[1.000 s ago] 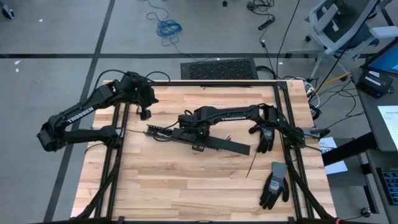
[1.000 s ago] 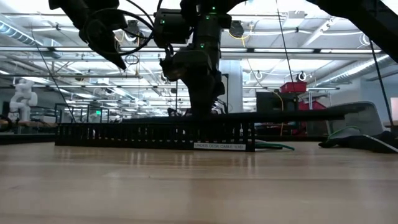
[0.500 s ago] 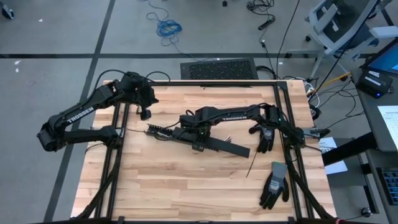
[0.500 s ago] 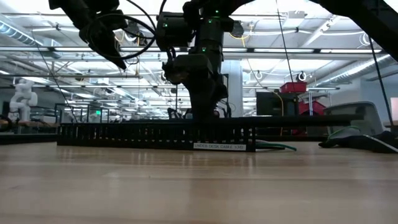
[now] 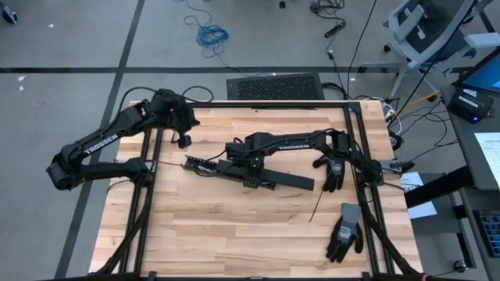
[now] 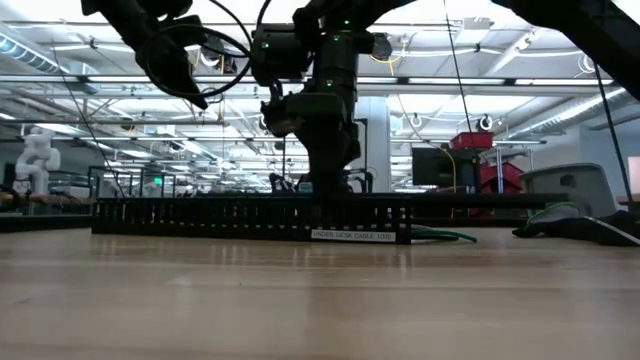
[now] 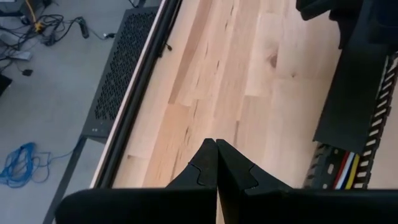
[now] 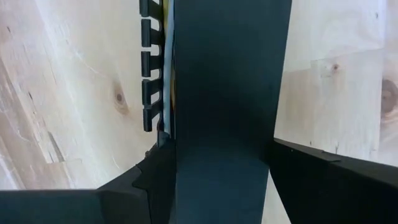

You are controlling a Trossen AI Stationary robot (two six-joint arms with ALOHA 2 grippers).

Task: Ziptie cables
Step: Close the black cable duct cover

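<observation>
black gloves point(image 5: 344, 230), blue cord point(image 5: 210, 34), office chair point(image 5: 428, 23)

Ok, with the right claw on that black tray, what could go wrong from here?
1. The right claw pinches only the tray across its flat cover, so the long tray may swivel or slip.
2. The cables sit inside the tray behind its slotted wall, which probably makes them hard to tie.
3. The zip tie lies near the gloves, far from the shut left claw; the long reach could bump the tray.

Robotics lab — humanoid robot point(image 6: 36, 150), ceiling trusses.
</observation>
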